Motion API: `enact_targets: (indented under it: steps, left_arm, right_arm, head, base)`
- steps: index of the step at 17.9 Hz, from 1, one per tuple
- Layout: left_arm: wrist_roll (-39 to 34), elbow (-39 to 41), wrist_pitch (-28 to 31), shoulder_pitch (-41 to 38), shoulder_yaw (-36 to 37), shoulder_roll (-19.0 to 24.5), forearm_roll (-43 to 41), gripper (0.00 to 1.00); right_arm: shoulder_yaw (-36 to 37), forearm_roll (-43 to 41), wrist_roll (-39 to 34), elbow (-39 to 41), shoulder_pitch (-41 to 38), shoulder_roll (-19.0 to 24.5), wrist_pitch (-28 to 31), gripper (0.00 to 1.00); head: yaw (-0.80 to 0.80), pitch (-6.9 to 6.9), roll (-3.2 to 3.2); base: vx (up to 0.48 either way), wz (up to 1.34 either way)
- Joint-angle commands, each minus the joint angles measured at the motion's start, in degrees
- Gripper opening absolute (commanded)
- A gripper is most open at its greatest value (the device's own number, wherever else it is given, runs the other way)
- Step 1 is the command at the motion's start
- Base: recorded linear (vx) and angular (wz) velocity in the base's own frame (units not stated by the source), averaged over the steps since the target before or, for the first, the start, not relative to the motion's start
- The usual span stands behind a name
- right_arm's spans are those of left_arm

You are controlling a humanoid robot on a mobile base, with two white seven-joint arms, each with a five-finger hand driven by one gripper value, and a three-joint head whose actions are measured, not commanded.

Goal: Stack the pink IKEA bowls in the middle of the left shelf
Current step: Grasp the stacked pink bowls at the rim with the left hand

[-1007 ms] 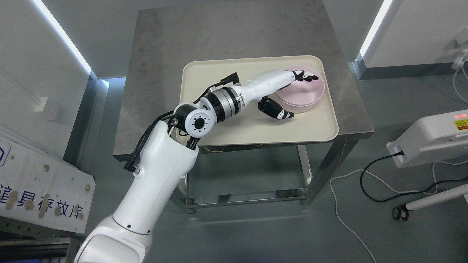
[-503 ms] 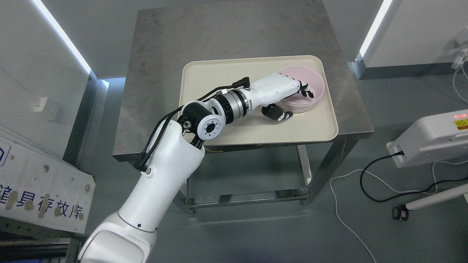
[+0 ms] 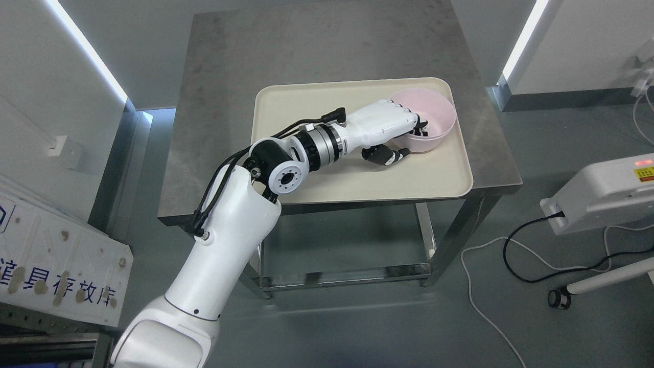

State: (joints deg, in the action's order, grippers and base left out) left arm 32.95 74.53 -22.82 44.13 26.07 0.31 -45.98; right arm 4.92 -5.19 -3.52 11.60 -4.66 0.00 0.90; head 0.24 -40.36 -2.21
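The grey floor is lying under everything, and a big grey metal desk is standing on it, seen from above. At the far left a white board is leaning, showing blue signs that are too cut off to read for sure. At the right a white machine is sitting with a small yellow label and a red light on top, but the words on the label are too tiny to read, and a black cable is curling away from it over the floor. The robot's left arm is white and thick, coming up from the bottom left and reaching over the desk. A cream tray with round corners is resting on the near right part of the desk. The pink bowl is sitting in the far right corner of the tray; it is round, plain and smooth, with no writing showing, and it is tipping a little, its left side up. The left hand is gripping the bowl's left edge. Its dark fingers are curling down inside the bowl, and the thumb is pressing under the outside wall, so the rim is pinched between them.
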Motion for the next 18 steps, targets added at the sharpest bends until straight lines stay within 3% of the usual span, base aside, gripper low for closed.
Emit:
enact_targets:
  steps: [1, 11, 18]
  left_arm:
    - [0.5, -1.1, -7.0, -0.3, -14.0, 0.7, 2.2, 0.06]
    - [7.0, 13.4, -21.9, -12.3, -29.8, 0.7, 17.0, 0.07]
    - [11.8, 16.3, -22.2, -22.5, -37.6, 0.7, 24.4, 0.07]
  right_arm:
    - [0.0, 0.0, 0.1, 0.0, 0.0, -1.0, 0.0, 1.0]
    - [0.0, 0.0, 0.1, 0.0, 0.0, -1.0, 0.0, 1.0]
    - [0.0, 0.0, 0.1, 0.0, 0.0, -1.0, 0.0, 1.0]
  head:
    - [0.0, 0.0, 0.0]
    - [0.0, 0.0, 0.0]
    - [0.0, 0.0, 0.0]
  base:
    - [0.0, 0.0]
    - [0.0, 0.0]
    - [-0.037, -0.09]
